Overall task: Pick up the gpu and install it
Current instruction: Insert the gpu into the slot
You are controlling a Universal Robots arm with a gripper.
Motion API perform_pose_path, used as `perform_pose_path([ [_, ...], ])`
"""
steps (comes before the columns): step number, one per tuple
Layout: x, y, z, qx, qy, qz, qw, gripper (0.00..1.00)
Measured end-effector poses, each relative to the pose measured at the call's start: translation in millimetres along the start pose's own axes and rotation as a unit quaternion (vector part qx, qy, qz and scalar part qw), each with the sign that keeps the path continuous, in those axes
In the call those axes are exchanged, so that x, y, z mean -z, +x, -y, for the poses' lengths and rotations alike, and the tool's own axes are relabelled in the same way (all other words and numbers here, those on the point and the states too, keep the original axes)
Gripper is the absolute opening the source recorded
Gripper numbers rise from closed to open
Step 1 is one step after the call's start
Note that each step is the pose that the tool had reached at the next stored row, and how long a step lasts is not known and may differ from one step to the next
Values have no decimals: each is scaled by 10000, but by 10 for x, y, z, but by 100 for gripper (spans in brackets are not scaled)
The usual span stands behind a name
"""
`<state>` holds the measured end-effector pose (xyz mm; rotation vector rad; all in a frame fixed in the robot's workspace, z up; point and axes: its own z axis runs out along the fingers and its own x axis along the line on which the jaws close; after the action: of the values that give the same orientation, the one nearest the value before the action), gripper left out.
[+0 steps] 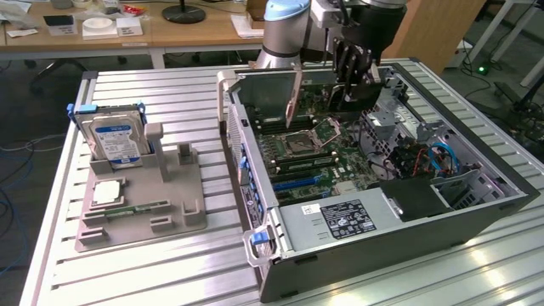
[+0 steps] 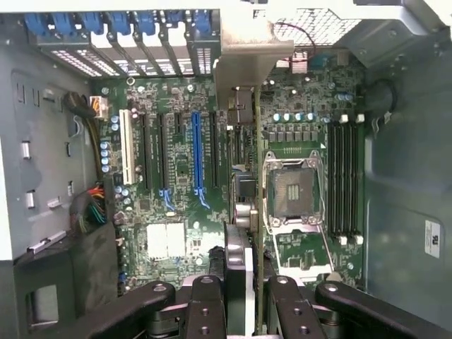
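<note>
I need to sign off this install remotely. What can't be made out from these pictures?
gpu: edge-on in the wrist view, so its contact edge and which slot it faces cannot be told.
motherboard: in the exterior view, its far part is hidden behind the gpu and the gripper.
power supply label: print too small in the exterior view.

In the wrist view the gpu [image 2: 257,162] is edge-on, so its face is hidden. Its near end is lost between the fingers [image 2: 205,311] of the gripper [image 2: 247,300], which the picture's edge cuts off. The label [image 1: 344,218] has words too small to read.
</note>
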<state>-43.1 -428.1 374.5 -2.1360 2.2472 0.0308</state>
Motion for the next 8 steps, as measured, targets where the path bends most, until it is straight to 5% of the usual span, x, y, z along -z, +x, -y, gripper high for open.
perform_pose_path([
  [8,-41,41,-31,2,5,1,10000,28],
])
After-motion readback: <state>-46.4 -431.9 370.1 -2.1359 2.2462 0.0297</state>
